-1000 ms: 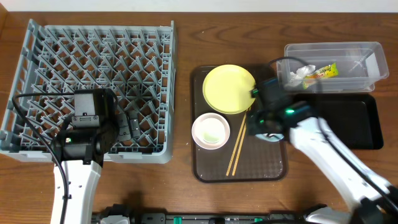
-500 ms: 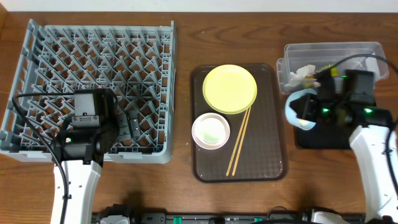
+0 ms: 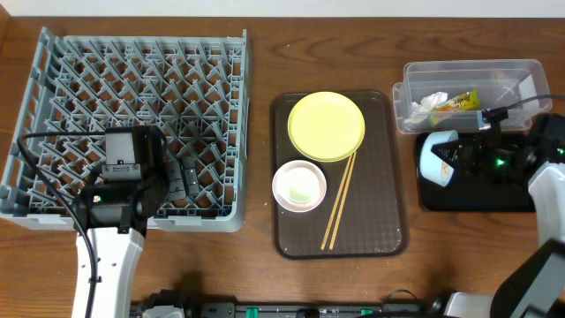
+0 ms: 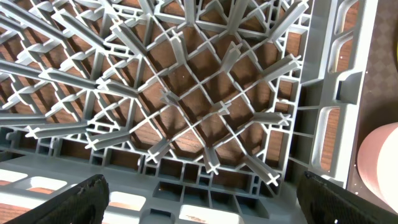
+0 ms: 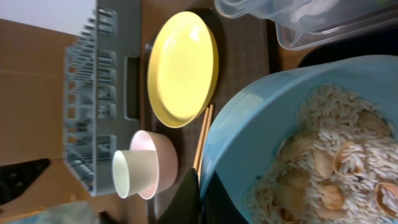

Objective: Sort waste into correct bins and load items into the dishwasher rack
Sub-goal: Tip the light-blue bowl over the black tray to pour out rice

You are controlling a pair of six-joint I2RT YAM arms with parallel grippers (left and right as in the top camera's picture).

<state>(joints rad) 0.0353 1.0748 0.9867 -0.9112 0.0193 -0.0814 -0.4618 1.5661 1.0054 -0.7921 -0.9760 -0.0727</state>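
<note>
Right fingers [image 5: 190, 194] clamped on rim of the light blue bowl [image 5: 280, 118], which is tipped on its side over the left end of the black tray [image 3: 494, 196]; rice scraps [image 5: 323, 168] are inside. Step looks like dumping scraps: next move needs more tilt, mouth kept over the tray, then bowl to rack [image 3: 132, 79]. Clear tub [image 3: 508, 79] just beyond holds wrapper [image 3: 459, 102] and tissue [image 3: 426, 104]; wrapper print too small to read, no other writing. Yellow plate [image 3: 326, 125], pinkish-white bowl [image 5: 160, 165] with cup [image 5: 129, 174] inside, and chopsticks [image 3: 337, 201] are on the brown tray [image 3: 380, 221]. Left fingers [image 4: 81, 199] spread wide, empty, above the rack's near right corner.
</note>
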